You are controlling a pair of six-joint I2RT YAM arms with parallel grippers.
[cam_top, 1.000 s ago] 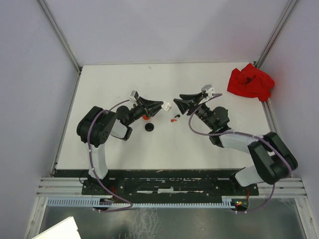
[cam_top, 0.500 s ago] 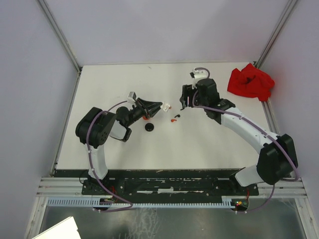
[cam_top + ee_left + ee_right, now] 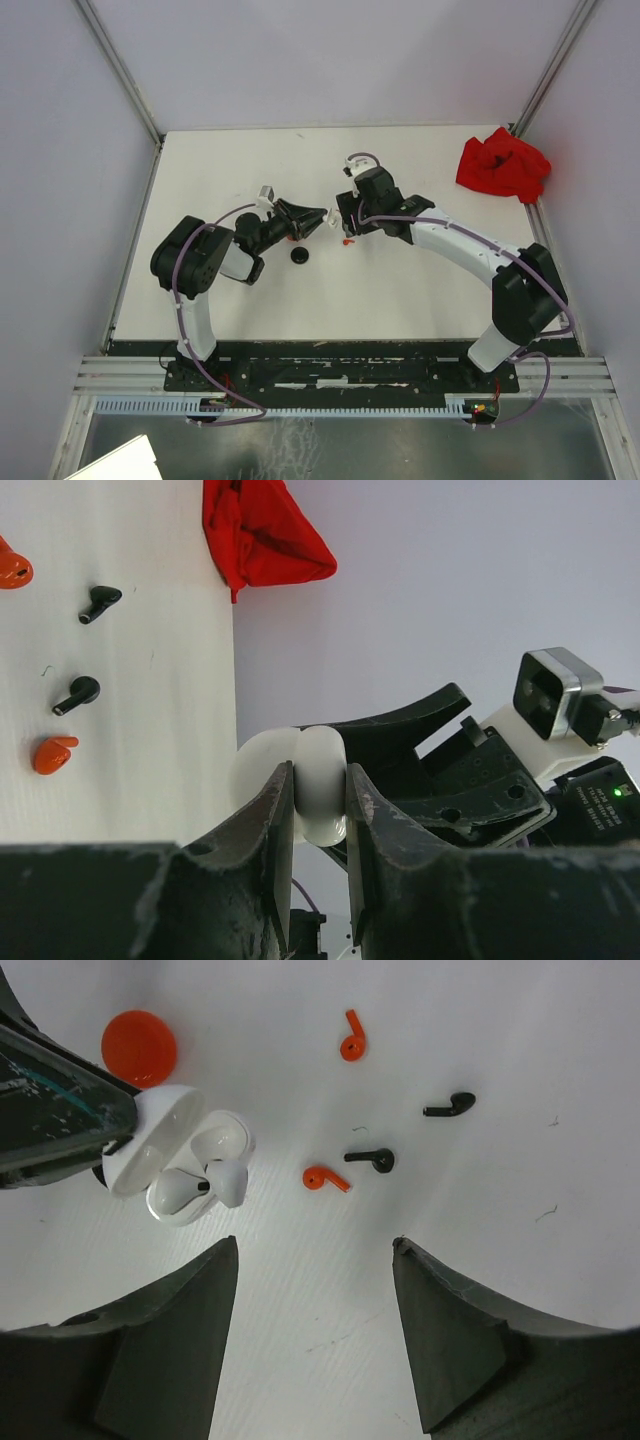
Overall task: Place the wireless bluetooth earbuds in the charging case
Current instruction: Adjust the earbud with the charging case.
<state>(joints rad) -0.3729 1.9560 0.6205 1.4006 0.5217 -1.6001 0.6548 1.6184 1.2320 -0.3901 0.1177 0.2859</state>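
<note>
Nearest our bases lies a round black plastic case [image 3: 299, 256]. Beyond it our left gripper [image 3: 320, 785] pinches the opened white plastic charging case [image 3: 170, 1160], a white comma-shaped earbud [image 3: 228, 1180] sitting on its open half. Our right gripper [image 3: 315, 1250] hovers above, fingers spread. Tiny red earbuds [image 3: 326, 1178] and tiny black earbuds [image 3: 371, 1159] lie loose just beside.

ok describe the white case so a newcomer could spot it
Find the middle of the white table, where both arms meet. The left gripper clamps the white case there. Unlike the round orange case beside it, it is open, with a white earbud inside.
</note>
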